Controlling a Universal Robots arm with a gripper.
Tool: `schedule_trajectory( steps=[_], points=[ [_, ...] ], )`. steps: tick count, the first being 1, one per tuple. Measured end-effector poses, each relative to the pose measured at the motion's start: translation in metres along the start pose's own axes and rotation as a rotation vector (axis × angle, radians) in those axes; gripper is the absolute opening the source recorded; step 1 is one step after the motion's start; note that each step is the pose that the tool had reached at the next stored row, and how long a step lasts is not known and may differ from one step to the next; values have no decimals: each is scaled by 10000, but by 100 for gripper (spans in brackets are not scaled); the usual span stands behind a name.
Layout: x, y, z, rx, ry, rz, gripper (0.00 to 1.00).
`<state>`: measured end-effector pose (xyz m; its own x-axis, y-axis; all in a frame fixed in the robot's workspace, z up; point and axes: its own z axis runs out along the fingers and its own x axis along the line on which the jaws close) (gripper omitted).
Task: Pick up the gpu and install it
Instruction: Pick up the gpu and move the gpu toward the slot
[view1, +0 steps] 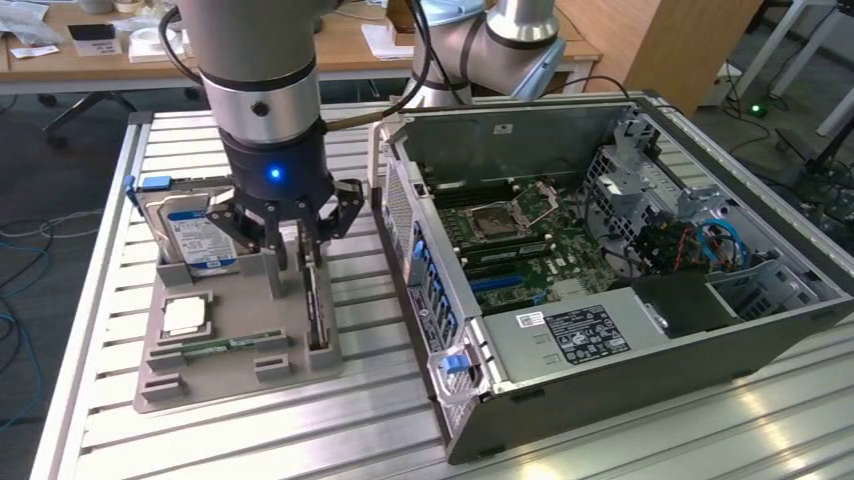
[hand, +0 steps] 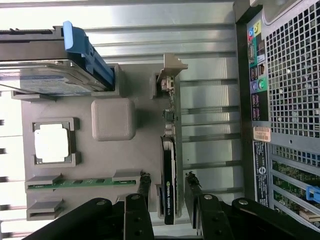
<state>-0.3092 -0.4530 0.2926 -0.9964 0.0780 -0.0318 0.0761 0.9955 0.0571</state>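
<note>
Distinctly, wrist view shows gripper (hand: 167, 177) straddling gpu (hand: 169, 150) with gaps.

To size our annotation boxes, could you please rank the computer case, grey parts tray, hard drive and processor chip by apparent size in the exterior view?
Largest to smallest:
1. computer case
2. grey parts tray
3. hard drive
4. processor chip

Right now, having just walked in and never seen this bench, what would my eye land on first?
The black gripper with its blue light hangs with open jaws either side of the thin black gpu card, which stands on edge in the grey holder tray. At the exterior view's right lies the open grey computer case, its green motherboard exposed.
</note>
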Motion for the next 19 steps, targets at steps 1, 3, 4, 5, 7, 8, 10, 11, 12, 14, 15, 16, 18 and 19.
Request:
schedule_trajectory(
  steps=[1, 3, 4, 5, 7, 8, 10, 11, 12, 14, 15, 16, 18, 19],
  points=[
    [-3, 1, 15, 1, 1, 2, 42],
    [-13, 1, 47, 1, 1, 0, 42],
    [-18, 2, 61, 2, 2, 0, 42],
    [-22, 3, 77, 1, 1, 0, 42],
    [-24, 5, 112, 2, 2, 2, 42],
    [-25, 5, 130, 2, 2, 1, 42],
    [-27, 6, 168, 1, 1, 1, 42],
    [-28, 6, 186, 1, 1, 0, 42],
    [-29, 7, 203, 1, 1, 0, 42],
    [-31, 9, 235, 1, 1, 1, 42],
    [-33, 9, 253, 0, 0, 1, 42],
    [-34, 9, 269, 1, 1, 1, 42],
    [-36, 9, 300, 2, 2, 0, 42],
    [-37, 9, 317, 2, 2, 0, 42]
  ],
)
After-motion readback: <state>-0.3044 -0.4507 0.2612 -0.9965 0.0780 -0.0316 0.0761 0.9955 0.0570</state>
